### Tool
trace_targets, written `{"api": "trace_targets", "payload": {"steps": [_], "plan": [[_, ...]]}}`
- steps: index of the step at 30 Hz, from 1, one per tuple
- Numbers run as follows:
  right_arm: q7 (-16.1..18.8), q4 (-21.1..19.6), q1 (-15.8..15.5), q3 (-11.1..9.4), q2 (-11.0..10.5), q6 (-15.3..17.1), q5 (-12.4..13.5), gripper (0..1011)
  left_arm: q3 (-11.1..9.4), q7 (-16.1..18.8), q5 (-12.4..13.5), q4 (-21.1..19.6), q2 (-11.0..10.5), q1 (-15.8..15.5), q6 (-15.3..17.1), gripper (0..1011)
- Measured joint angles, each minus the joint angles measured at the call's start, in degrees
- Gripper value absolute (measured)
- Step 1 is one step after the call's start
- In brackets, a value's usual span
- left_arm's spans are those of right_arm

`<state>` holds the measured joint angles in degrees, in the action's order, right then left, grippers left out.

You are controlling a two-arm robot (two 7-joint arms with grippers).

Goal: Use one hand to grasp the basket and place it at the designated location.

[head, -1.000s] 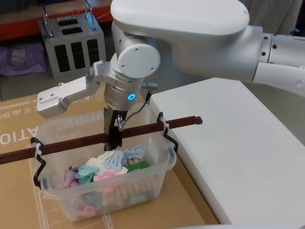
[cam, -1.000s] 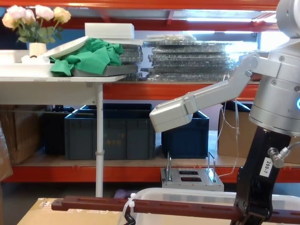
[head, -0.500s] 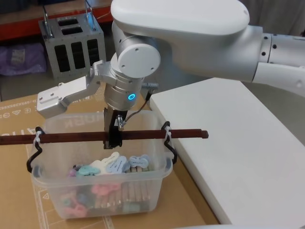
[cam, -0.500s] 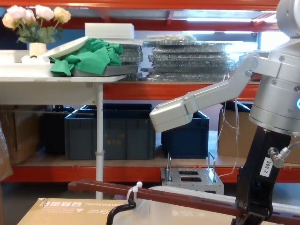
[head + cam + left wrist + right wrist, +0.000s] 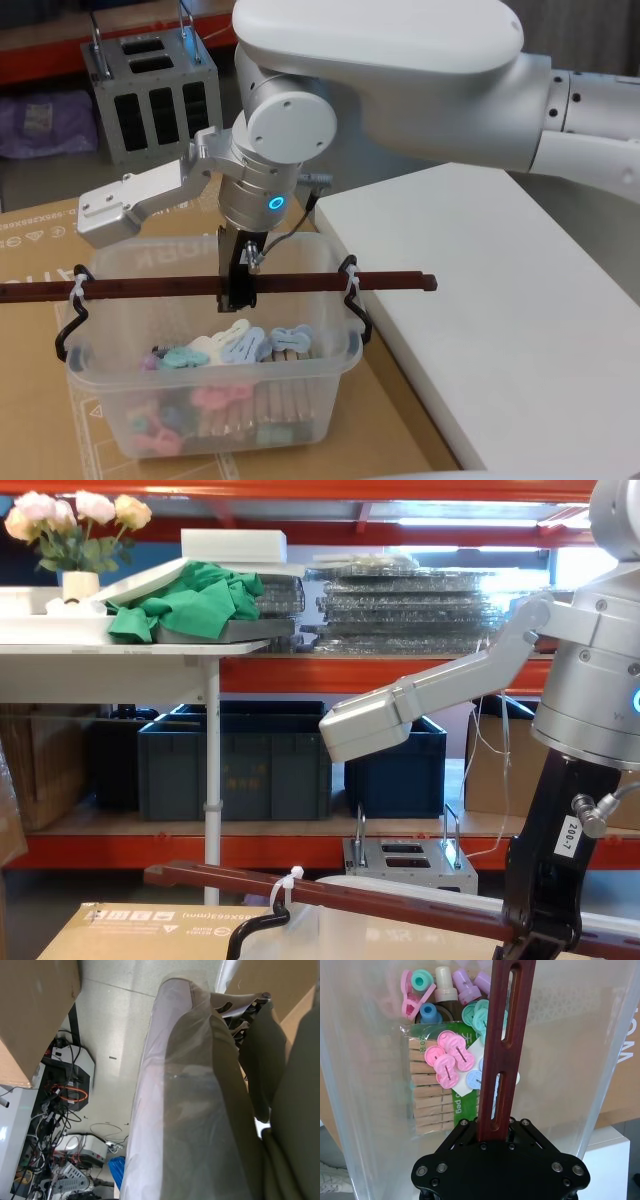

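Note:
The basket (image 5: 205,405) is a translucent white tub holding clothes pegs and pastel clips, over a cardboard box. Its dark red-brown bar handle (image 5: 150,286) lies level across the rim, tied with white zip ties to black hooks (image 5: 70,322). My right gripper (image 5: 238,291), black with a white number label, comes down from above and is shut on the middle of the bar. The right wrist view shows the bar (image 5: 503,1045) clamped in the gripper (image 5: 495,1130), with the pegs below. In the chest view the bar (image 5: 350,900) runs to the gripper (image 5: 535,938) at lower right.
A thick white slab (image 5: 500,300) lies right beside the basket. A cardboard box (image 5: 30,400) is under and left of it. A grey metal box with handles (image 5: 150,95) stands behind. Dark blue crates (image 5: 235,760) sit on the shelf beyond.
The basket hung tilted with its bar slanted a second ago; it has swung level and shifted a little to the left. My right gripper stays shut on the bar.

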<state>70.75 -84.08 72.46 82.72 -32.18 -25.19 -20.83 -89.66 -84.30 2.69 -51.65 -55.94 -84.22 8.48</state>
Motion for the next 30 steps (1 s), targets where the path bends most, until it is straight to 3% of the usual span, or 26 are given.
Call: {"api": "trace_targets", "payload": {"steps": [15,30], "plan": [[0.86,-0.52,0.42,-1.09,-0.77,1.8,0.94,86,0.0,0.0,0.0,0.0,0.0,0.0,0.0,0],[2.27,-0.61,1.59,-4.12,-3.57,6.23,2.44,86,0.0,0.0,0.0,0.0,0.0,0.0,0.0,0]]}}
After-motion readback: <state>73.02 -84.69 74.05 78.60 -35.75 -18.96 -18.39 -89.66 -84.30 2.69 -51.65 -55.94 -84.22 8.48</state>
